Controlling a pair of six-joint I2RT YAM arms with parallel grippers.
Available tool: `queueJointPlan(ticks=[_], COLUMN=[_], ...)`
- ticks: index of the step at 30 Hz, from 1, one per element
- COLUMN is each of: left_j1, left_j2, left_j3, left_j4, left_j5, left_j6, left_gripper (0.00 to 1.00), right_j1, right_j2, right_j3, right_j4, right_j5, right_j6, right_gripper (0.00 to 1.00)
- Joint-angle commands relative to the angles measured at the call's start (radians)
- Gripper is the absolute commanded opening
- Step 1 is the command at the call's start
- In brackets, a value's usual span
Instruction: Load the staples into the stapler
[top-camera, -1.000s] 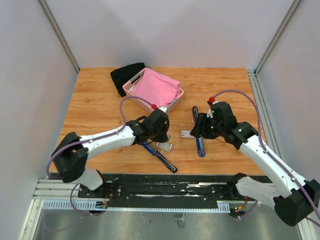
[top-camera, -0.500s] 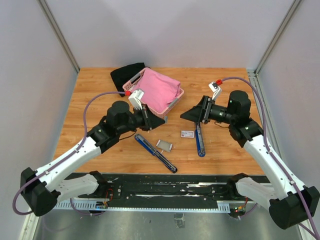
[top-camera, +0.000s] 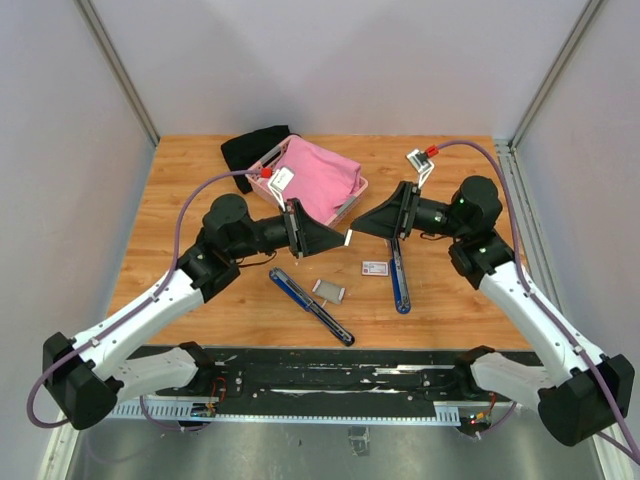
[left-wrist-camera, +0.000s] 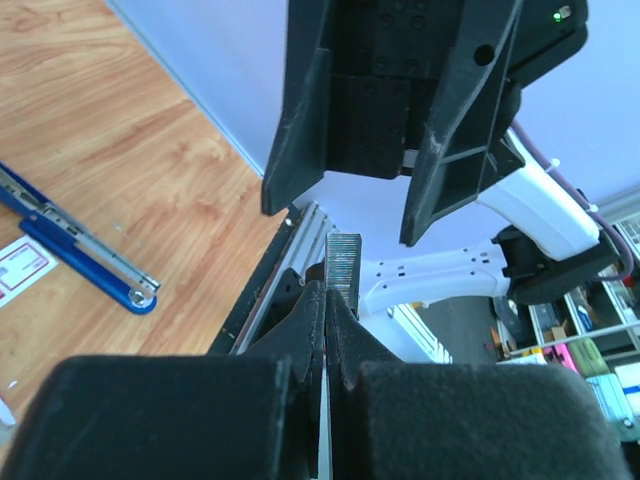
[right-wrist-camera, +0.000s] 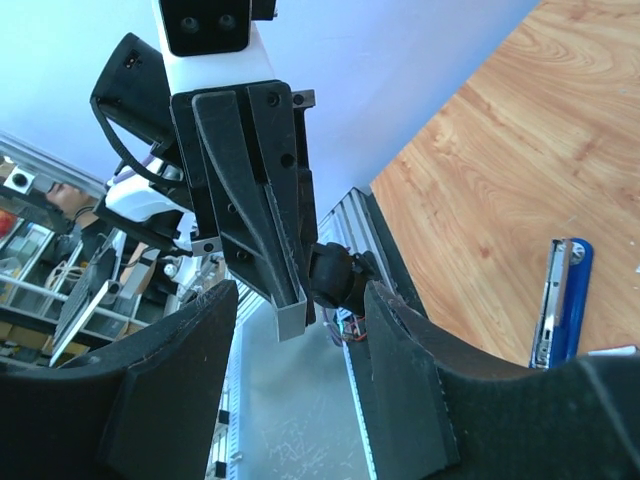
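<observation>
silvery ribbed staples (left-wrist-camera: 343, 265), thin strip, seemingly upright

silvery staple strip (left-wrist-camera: 343, 265) upright aloft, blue stapler (left-wrist-camera: 92, 264) lying flat

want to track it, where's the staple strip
Seen in the left wrist view, the staple strip is pinched in the left gripper, mid-air above the table's centre, facing the open right gripper.

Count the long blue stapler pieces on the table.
2. One piece lies slanted beside the grey staple block; the other piece lies just right of the white carton, its far end under the right arm.
</observation>
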Motion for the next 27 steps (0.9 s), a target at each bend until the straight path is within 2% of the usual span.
queueJointPlan(ticks=[1,5,14,27], left_j1=[0.005,0.006,0.011,0.017], left_j2=[0.022,0.036,0.039,0.017], left_j3=[0.051,0.076,0.082,0.068], left_j4=[0.086,0.087,0.103,0.141], left_j5=[0.082,0.091,0.060,0.030], left_j6=[-0.013,-0.005,-0.015,-0.039], left_gripper=[0.00,0.00,0.00,0.00], right_j1=[0.029,0.040,0.040,0.039], right_j2=[0.029,0.054,0.101,0.096], right_j3=[0.045,0.046,0.024,0.006], right_j4=[0.122,0.183,0.458,0.426], right_j5=[-0.069,-0.094,-0.122,-0.115], right_j6=[0.050,0.079,0.266,0.248], right_gripper=[0.55,0.51,0.36,0.33])
